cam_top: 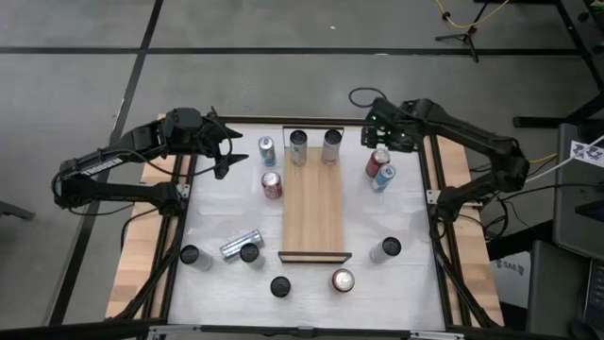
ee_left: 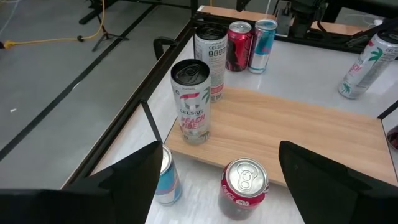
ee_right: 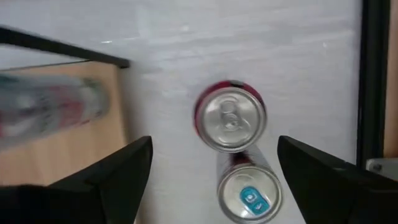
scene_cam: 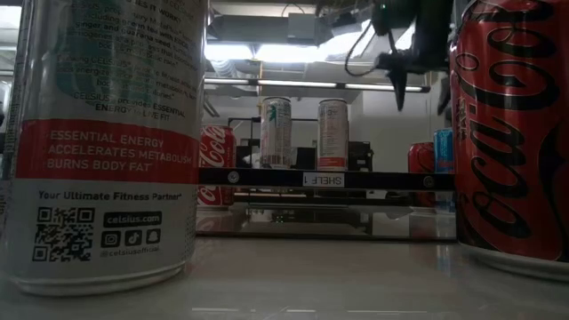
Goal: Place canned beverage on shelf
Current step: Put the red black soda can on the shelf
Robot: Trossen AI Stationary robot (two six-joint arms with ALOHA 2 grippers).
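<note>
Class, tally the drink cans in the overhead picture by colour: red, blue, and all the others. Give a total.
Red cans: 3
Blue cans: 2
Other cans: 7
Total: 12

Two dark jointed arms, pale label strip on left arm [cam_top: 94, 166], broad flat black fingers [ee_left: 127, 180]

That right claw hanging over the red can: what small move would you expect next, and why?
Probably a straight drop. The right gripper hangs open above the red can, whose lid shows between its fingers, with nothing gripped; the shelf has bare wood left.
</note>
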